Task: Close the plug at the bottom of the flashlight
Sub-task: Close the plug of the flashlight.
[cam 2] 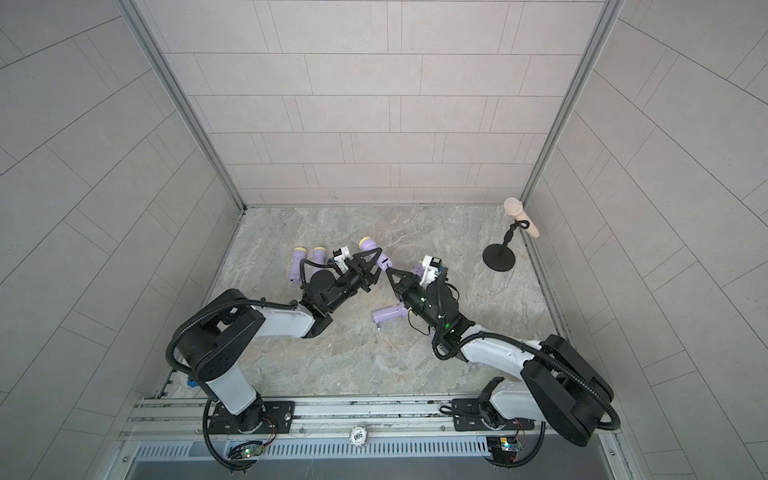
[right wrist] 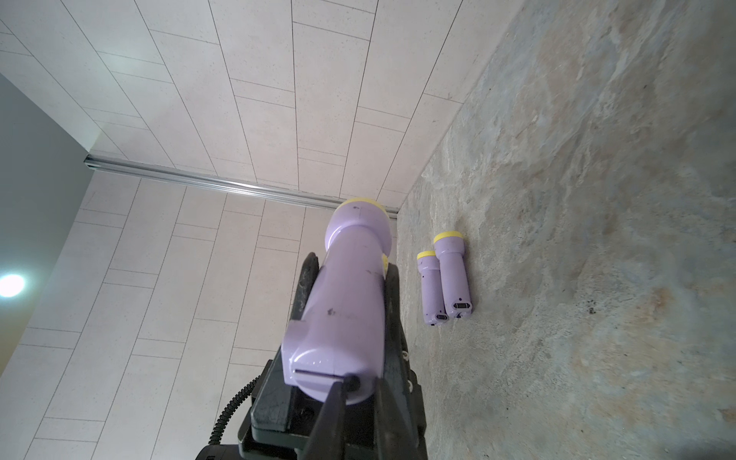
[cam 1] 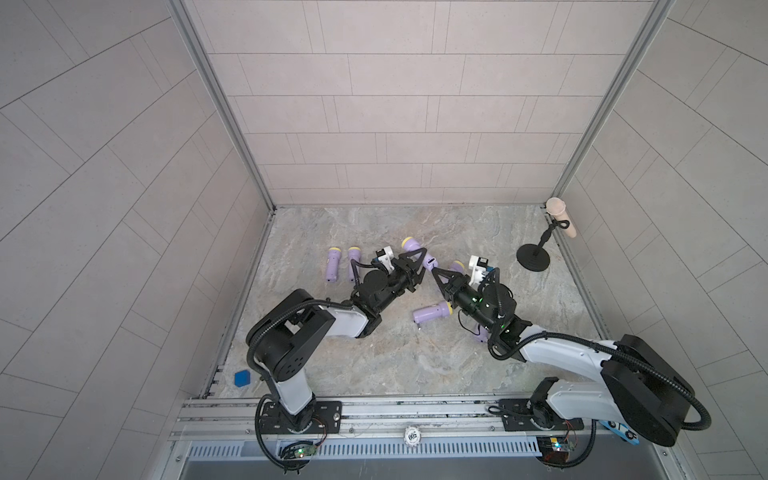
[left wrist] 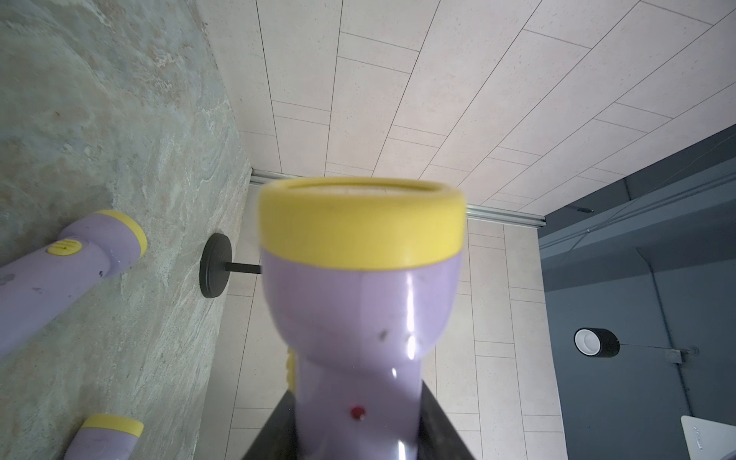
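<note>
Gripped tight by left gripper (cam 1: 419,264): flashlight (cam 1: 410,244), lifted over bench (cam 1: 374,357) middle, toward far edge. Both arms stretched inward. Right gripper (cam 1: 434,272) fully closed, tips at flashlight's bottom end.

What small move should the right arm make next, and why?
Probably nudge the shut right gripper forward, pressing the plug (not clearly visible) into the port. The left gripper holds the flashlight off the table, its bottom end at the right gripper's tip; the port shows dark in both top views, so it looks unsealed.
</note>
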Motion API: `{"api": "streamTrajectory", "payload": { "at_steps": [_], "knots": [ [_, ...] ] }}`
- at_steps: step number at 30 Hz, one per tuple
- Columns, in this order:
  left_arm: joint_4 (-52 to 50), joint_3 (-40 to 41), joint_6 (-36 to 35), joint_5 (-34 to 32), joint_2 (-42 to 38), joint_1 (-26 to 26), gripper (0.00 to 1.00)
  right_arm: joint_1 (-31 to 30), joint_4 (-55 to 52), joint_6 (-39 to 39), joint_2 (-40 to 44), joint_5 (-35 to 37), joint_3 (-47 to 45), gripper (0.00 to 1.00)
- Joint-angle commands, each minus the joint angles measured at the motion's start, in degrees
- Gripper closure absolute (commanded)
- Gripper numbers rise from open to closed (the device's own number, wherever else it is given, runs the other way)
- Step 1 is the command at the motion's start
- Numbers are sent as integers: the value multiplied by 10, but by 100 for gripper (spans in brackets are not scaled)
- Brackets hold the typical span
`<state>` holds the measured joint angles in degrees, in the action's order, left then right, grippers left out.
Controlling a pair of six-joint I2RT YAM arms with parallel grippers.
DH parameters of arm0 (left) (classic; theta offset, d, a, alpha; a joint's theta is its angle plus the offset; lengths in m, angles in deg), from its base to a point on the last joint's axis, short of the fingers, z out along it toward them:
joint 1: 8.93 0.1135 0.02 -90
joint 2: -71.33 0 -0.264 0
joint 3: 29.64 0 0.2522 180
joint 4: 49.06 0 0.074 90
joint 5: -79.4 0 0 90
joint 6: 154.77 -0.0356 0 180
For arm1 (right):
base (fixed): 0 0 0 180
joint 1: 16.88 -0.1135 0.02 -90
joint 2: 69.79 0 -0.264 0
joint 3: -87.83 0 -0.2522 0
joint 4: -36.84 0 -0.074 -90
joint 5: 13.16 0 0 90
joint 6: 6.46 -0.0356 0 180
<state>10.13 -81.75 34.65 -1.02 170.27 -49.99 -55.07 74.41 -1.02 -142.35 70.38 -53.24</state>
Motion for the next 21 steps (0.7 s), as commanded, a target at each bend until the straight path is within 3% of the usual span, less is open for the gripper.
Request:
{"api": "streamTrajectory", "payload": {
  "at_steps": [1,21],
  "knots": [
    [32,-16,7,52,-16,-21,100,1,15,-11,-6,-7,9,84],
    [31,-19,8,51,-28,-11,100,1,-47,-3,29,4,-1,85]
  ]
}}
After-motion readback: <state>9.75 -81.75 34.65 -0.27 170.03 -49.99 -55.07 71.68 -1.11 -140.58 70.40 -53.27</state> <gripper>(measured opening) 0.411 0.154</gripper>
